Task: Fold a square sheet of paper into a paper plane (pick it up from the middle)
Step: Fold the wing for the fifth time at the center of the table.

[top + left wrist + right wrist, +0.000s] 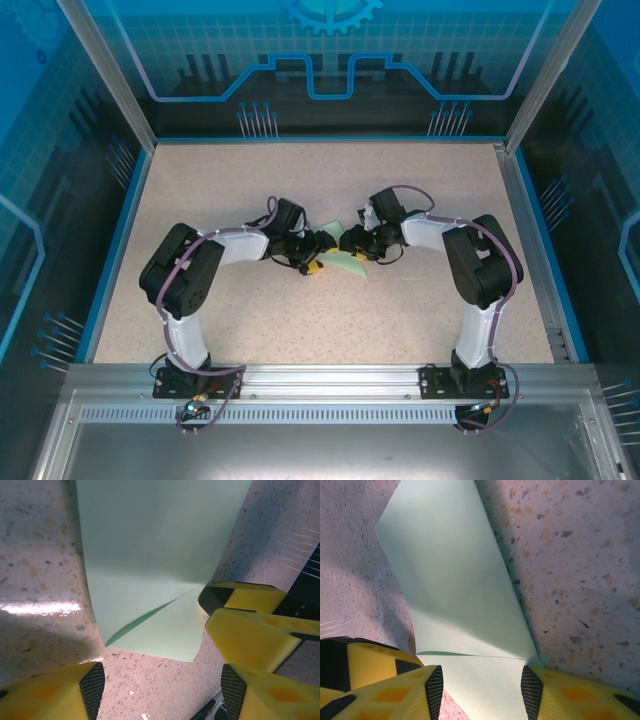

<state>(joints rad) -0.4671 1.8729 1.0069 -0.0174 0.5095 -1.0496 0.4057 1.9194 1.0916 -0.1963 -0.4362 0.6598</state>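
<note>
1. Paper: the square sheet of paper sits mid-table between the two arms with one flap folded over (the crease shows plainly). It is just ahead of the left gripper and runs in between the fingers of the right gripper.
2. Left gripper: jaws apart, holding nothing. Right gripper: jaws apart, straddling the sheet's near end, with one fingertip touching its edge.
3. Count: one sheet, two grippers.
</note>
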